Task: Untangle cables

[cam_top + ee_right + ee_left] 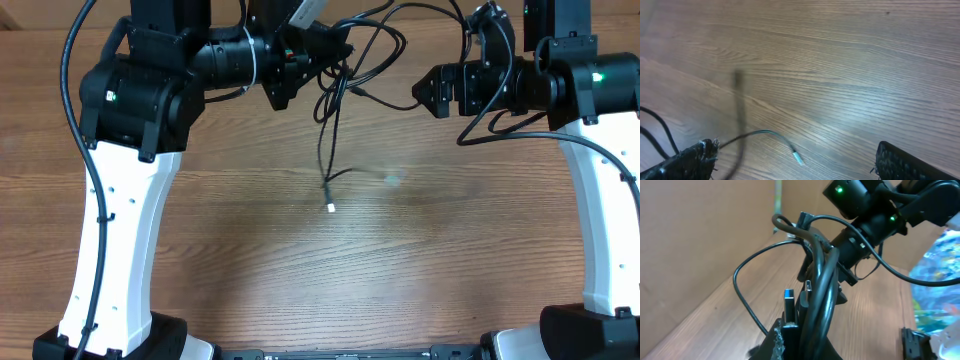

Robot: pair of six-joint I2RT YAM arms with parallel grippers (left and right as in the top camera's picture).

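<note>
1. Nearest you, the table (300, 290) carried no cable laid out by itself, so I judged that no cord had been freed and set aside.
2. Further in, a silver-tipped plug (330, 208) ended one thin strand low over the wood. I could not tell whether it touched the surface.
3. That strand ran up to the cables (335, 110), which hung as one bundle from your left gripper (322, 55). In the left wrist view its fingers were closed on several cords together, with a flat plug (789, 299) sticking up beside them.
4. Lower down, your right gripper (422, 90) was off to the side of the bundle with its fingers spread wide and nothing between them. The right wrist view showed only the dangling tip, a blurred dark cord and wood between the pads.
5. Farthest back, loops (385, 40) of cord crossed each other between the two arms, so the knot was not yet undone.
6. As I read it, you were early in the task: the bundle was lifted, and all of the pulling apart and laying out was left to do.
</note>
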